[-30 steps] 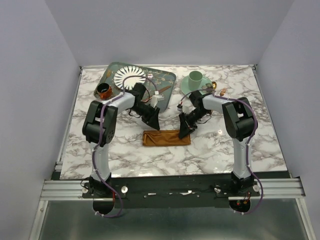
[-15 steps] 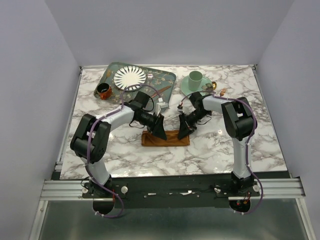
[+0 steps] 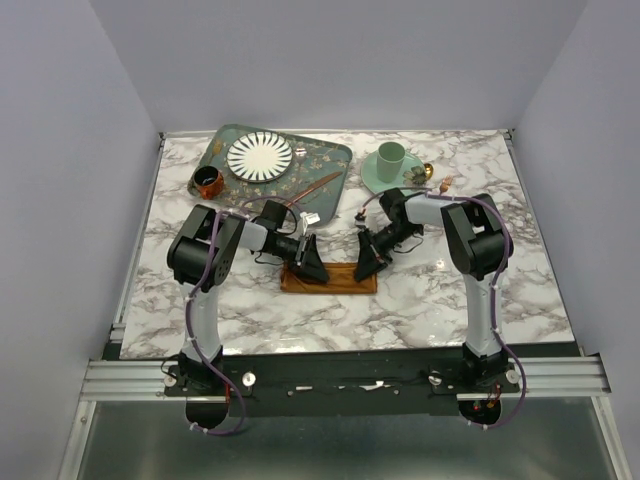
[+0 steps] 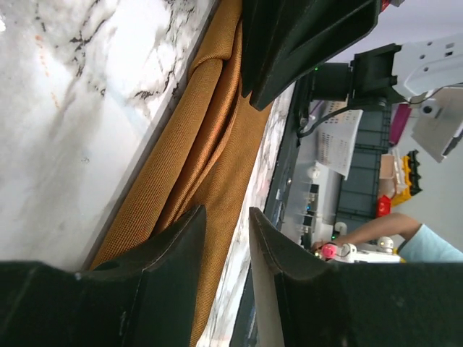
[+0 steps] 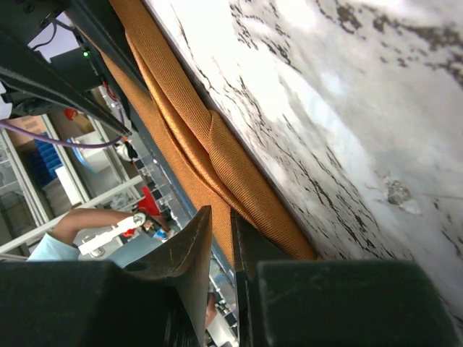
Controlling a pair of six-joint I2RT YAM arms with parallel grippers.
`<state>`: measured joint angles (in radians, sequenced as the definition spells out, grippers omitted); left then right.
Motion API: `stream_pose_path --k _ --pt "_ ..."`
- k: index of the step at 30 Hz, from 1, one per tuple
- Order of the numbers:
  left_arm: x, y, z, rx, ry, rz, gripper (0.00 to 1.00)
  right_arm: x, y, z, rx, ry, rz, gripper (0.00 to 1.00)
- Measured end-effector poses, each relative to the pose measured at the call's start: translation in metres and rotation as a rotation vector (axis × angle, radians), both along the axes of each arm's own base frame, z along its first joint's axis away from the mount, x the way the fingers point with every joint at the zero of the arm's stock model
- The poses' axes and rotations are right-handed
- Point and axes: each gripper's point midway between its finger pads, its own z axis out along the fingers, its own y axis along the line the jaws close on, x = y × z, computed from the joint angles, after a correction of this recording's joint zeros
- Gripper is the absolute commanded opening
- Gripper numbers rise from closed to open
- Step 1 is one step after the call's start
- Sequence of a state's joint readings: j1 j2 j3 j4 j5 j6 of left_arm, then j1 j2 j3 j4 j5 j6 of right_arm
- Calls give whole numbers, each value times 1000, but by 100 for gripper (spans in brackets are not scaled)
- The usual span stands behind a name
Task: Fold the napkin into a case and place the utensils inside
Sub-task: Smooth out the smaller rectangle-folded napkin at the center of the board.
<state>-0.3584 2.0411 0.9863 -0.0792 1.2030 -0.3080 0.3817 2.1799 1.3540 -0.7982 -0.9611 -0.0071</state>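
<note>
1. The napkin [image 3: 330, 281] is my landmark. It lies as a long narrow strip on the marble table [image 3: 450, 300], straight ahead of the arm bases. The wrist views show lengthwise folds stacked on one another, so I judge the case is largely formed but not yet loaded.
2. My left gripper [image 3: 308, 264] is down at the napkin's left end. Its fingers stand a little apart and cloth shows through the gap. I read it as unclamped, lining up on a fold rather than carrying it.
3. My right gripper [image 3: 368, 263] is at the napkin's right end, facing the left one. Only a slit separates its fingers, and I cannot tell whether a layer is nipped there.
4. I take it both ends are attended so the strip stays straight while a fold or the pouch mouth is worked.
5. The utensils [image 3: 318, 184] are outside the napkin. One slim copper piece lies on the patterned tray [image 3: 335, 150], beyond the napkin and slightly left. More lie by the green saucer [image 3: 368, 172], beyond it to the right.
6. The table is glossy white stone with grey veins, so I expect cloth to slide easily on it.
7. Plain pale walls [image 3: 330, 60] close in three sides. Past the napkin, the wrist cameras show a lab with storage bins [image 4: 372, 163] and a person [image 4: 405, 242].
</note>
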Motion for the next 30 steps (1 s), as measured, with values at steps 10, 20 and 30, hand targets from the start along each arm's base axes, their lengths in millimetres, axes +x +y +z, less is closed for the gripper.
stream_pose_path --k 10,20,30 --pt "1 3 -1 -25 54 10 41 -3 3 11 54 -17 4 36" --pt "0 4 -2 -21 46 9 41 -34 8 65 177 -65 42 38" --pt "-5 7 -3 -11 45 -13 40 -45 6 6 145 94 32 35"
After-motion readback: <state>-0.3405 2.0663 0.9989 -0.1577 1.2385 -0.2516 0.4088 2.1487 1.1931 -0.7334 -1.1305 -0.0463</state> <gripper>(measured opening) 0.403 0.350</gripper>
